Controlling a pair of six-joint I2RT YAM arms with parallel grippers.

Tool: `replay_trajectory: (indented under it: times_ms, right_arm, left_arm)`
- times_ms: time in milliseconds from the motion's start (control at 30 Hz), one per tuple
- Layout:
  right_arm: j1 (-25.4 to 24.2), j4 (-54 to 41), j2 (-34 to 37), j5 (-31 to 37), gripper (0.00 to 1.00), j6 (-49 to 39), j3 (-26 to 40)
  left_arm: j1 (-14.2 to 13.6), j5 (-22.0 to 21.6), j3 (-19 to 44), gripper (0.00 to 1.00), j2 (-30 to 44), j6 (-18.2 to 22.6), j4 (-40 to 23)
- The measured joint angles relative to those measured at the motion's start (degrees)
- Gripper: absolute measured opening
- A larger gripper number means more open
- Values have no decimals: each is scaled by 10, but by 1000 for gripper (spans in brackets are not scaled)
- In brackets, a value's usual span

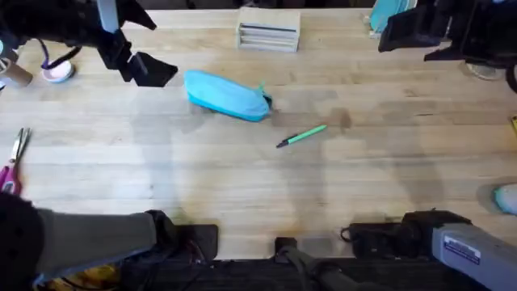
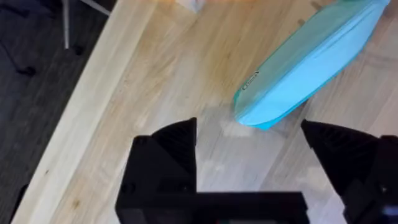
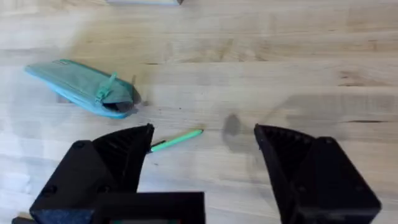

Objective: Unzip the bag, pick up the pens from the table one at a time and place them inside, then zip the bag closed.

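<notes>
Bag (image 1: 227, 95) lies on the worktop (image 1: 242, 178), long axis slanted, teal pull tab (image 1: 262, 89) at its right end; zip state can't be told. Pen (image 1: 302, 136) lies loose on the wood, near the bag's tab end but apart — dark tip toward the robot.

L gripper (image 2: 249, 140): jaws wide, nothing held, hovering just beside the bag's other end. R gripper (image 3: 204, 140): jaws wide, nothing held — pen and bag in front of it.

Scissors (image 1: 14, 158) at far left edge, white-grey box (image 1: 268, 32) at the back.
</notes>
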Motion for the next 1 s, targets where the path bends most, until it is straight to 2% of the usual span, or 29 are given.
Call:
replay_trajectory:
  times_ms: [200, 367, 567, 767, 1000]
  right_arm:
    - [0, 1, 0, 0, 996, 0, 0]
    - [0, 5, 0, 0, 995, 0, 0]
    - [0, 5, 0, 0, 995, 0, 0]
    - [0, 5, 0, 0, 995, 0, 0]
    - [0, 5, 0, 0, 995, 0, 0]
  left_arm:
    - [-3, 7, 0, 992, 56, 27, -4]
    - [-24, 8, 0, 992, 90, 67, -34]
    - [-39, 8, 0, 992, 120, 110, -27]
    - [-39, 13, 0, 991, 142, 125, 3]
    - [-39, 43, 0, 991, 176, 128, 14]
